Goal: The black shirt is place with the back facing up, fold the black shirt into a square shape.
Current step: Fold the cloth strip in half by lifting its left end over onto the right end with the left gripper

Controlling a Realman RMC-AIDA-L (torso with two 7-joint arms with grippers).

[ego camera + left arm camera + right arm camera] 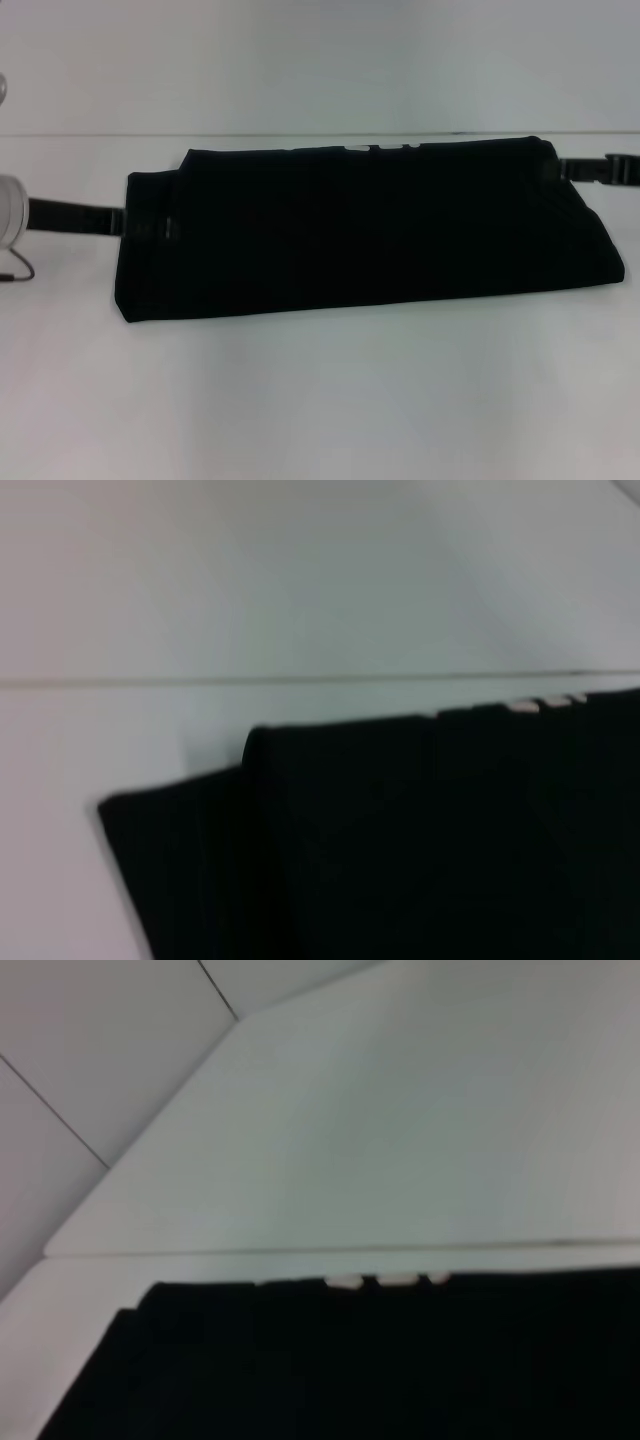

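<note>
Black shirt (360, 235) lies folded into a long band; hand states unclear.

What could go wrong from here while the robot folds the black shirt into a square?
1. The black shirt is now a long band, wider than deep, so it is not yet square; an uneven end fold may leave a crooked shape.
2. The left gripper and right gripper sit at opposite ends, dark against dark cloth, so a grasp may catch only some layers.
3. The far edge lies near the table seam, so a pull could drag it across.
</note>
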